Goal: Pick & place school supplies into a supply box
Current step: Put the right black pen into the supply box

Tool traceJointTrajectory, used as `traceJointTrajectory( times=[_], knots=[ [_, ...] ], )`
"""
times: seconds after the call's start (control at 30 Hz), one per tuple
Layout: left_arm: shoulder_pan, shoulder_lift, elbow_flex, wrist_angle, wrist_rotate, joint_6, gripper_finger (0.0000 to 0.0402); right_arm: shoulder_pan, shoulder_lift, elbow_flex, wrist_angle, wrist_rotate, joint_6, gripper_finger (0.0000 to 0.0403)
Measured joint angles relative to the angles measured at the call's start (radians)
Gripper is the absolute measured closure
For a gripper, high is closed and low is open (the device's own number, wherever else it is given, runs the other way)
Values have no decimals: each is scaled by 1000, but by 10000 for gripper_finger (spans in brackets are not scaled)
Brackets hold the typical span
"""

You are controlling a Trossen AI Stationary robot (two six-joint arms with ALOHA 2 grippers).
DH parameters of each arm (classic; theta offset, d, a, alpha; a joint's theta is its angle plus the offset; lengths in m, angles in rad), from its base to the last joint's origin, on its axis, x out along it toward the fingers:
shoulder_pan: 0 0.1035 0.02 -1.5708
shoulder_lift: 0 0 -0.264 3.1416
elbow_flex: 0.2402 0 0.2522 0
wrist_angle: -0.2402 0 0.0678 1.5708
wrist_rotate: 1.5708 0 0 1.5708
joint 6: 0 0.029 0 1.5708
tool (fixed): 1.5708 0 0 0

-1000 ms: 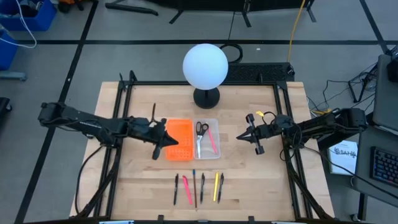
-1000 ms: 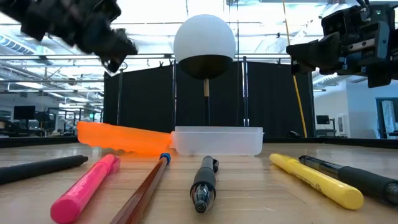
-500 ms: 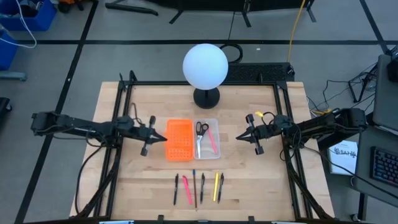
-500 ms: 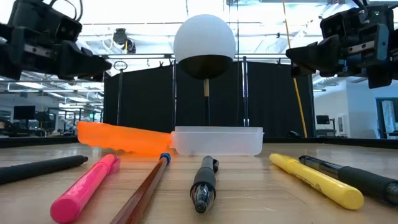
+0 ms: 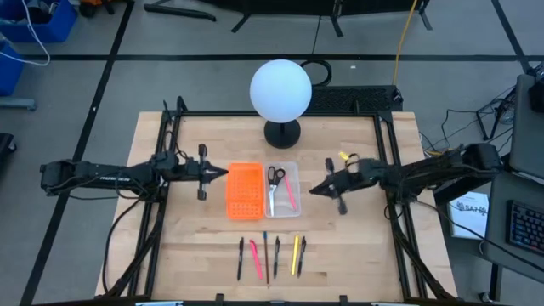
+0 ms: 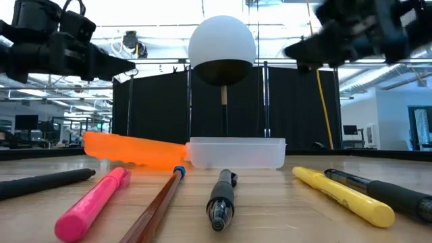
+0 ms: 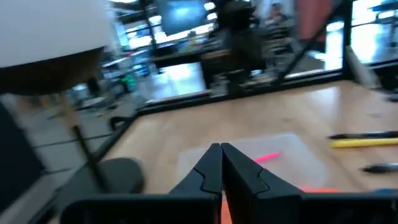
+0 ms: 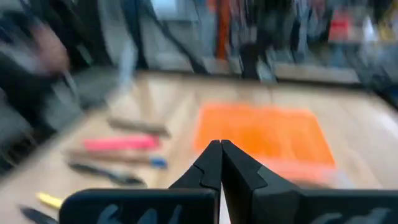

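- Two items already lie in the supply box: the scissors and a pink-red pen, as the high view shows. The clear tray sits mid-table, touching the orange perforated piece on its left.
- Six pens and pencils are left on the wood near the front edge, in a loose row, well apart from the box. By this count, the task looks about a quarter done.
- Neither gripper carries anything. The left gripper hangs just beside the orange piece's far corner; its wrist view shows the fingers pressed together, empty.
- The right gripper hangs just to the right of the box, and its own wrist view shows its fingers together too.
- The high view and the left wrist view look into the box; the low view sees just its translucent wall, with a white globe lamp behind it.
- The low view does show the waiting supplies up close: a pink marker, a yellow one, a blue-banded pencil.
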Motion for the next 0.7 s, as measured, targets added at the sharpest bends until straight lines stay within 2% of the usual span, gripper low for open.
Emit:
traceJointTrajectory(
  times=[0.1,0.17,0.23,0.4,0.57,0.7],
  knots=[
    [5,0,0,37,-90,1,364,136,45,241,-438,313,14,403],
    [5,0,0,73,-143,1,355,206,73,387,-612,489,87,403],
    [6,0,0,116,-181,-4,349,260,94,491,-728,592,182,403],
    [6,0,0,171,-208,-6,345,362,134,658,-845,614,398,403],
    [6,0,0,89,-208,34,344,451,250,819,-1051,606,634,403],
    [6,0,0,-5,-209,44,344,477,374,951,-1181,463,953,403]
  ],
)
